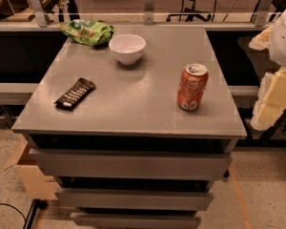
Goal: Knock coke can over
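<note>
The coke can [192, 87], orange-red with a silver top and pull tab, stands upright on the grey table top [133, 99], toward the right and front. My arm comes in at the right edge of the view as white and cream parts. The gripper [274, 103] hangs off the table's right side, about level with the can and well apart from it. Nothing touches the can.
A white bowl [127, 48] sits at the back middle. A green chip bag [88, 32] lies at the back left and a dark snack bar wrapper [75, 93] at the left front. Open drawers [133, 163] step out below the front edge. A cardboard box [31, 173] is on the floor, left.
</note>
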Action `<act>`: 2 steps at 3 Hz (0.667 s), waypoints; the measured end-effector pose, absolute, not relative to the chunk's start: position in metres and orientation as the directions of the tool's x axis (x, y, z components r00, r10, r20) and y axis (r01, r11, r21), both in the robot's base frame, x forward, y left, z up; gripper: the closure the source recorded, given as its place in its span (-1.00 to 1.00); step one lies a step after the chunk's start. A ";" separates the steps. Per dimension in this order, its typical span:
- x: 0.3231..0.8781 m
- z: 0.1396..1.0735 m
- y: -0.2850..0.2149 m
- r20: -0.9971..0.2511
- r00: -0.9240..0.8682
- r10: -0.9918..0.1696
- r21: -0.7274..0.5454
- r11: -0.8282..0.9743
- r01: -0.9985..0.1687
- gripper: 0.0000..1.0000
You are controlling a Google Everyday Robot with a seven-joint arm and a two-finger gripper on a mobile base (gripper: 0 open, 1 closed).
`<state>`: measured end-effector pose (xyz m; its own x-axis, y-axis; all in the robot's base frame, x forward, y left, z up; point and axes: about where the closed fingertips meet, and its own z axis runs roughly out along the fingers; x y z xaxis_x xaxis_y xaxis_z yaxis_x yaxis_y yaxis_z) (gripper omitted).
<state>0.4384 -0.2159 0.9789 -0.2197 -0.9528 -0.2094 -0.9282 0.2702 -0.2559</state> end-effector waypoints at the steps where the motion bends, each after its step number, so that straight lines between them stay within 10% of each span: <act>1: 0.439 0.980 -0.215 -0.217 -0.220 -0.951 -0.264 0.274 -0.925 -1.00; 2: 0.455 0.969 -0.214 -0.292 -0.223 -0.930 -0.276 0.306 -0.911 -1.00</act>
<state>0.4551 -0.2142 0.9690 -0.2234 -0.9301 -0.2916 -0.9112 0.3055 -0.2763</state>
